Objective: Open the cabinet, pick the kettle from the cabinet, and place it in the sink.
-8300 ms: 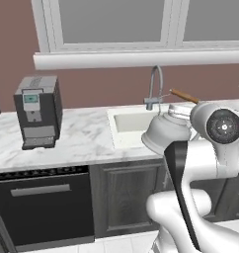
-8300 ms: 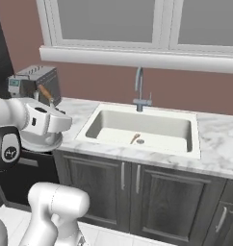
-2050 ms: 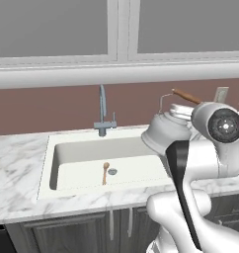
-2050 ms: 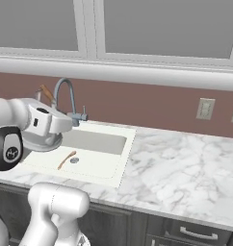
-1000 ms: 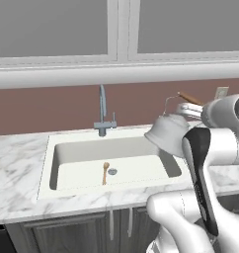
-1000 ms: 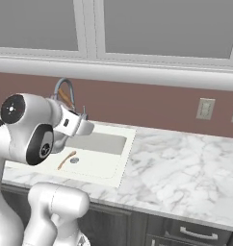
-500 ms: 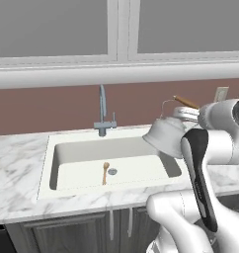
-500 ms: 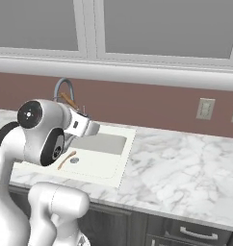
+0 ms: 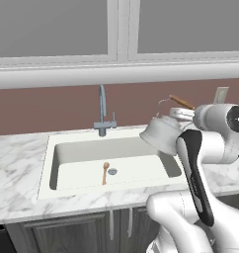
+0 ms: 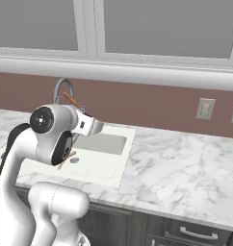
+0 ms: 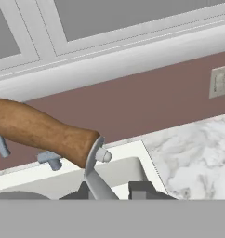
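Pincer (image 9: 182,111) pinches the kettle (image 9: 161,133) by its handle, tilted above the sink (image 9: 82,170)

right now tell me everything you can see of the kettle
The kettle is a small squat silver-white pot with an arched wire handle carrying a brown wooden bar. It hangs tilted in the air over the right end of the sink, above the basin and not resting on it. The pincer is shut on the handle, at the wire just beside the wooden bar. Its spout and lid are not clear here.
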You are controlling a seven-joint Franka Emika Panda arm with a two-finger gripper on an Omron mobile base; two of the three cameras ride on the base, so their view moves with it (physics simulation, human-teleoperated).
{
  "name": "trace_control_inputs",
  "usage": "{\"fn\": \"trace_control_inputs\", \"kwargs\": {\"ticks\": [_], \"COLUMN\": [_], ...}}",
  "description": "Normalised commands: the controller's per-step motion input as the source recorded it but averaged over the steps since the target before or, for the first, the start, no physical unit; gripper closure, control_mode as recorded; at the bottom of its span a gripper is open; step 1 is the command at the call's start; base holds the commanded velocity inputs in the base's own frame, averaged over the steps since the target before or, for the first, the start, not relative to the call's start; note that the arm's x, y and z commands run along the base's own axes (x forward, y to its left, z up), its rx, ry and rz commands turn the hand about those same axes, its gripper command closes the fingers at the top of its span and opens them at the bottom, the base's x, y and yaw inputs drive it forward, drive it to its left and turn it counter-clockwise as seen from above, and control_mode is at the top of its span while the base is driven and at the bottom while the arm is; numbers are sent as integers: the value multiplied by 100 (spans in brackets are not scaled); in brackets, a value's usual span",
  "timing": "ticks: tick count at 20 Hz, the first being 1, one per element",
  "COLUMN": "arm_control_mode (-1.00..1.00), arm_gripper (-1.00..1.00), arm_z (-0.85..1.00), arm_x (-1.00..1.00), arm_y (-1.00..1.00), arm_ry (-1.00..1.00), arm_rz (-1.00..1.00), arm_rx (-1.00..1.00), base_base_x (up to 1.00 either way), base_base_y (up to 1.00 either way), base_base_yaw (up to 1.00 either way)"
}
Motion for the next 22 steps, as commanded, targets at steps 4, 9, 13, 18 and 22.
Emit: {"fn": "trace_control_inputs", "kwargs": {"ticks": [4,9,13,18,22], "arm_control_mode": [-100,-100,-100,-100,-100], "arm_gripper": [100,100,100,100,100], "arm_z": [-13,-9,-3,-1,-3], "arm_x": [25,29,33,30,18], "arm_y": [2,1,0,0,-1], "arm_ry": [-13,-5,3,8,5], "arm_rz": [4,2,0,8,21], "arm_rx": [-10,-10,-12,-8,-2], "base_base_x": [0,0,0,0,0], "base_base_y": [0,0,0,0,0], "base_base_yaw": [0,0,0,0,0]}}
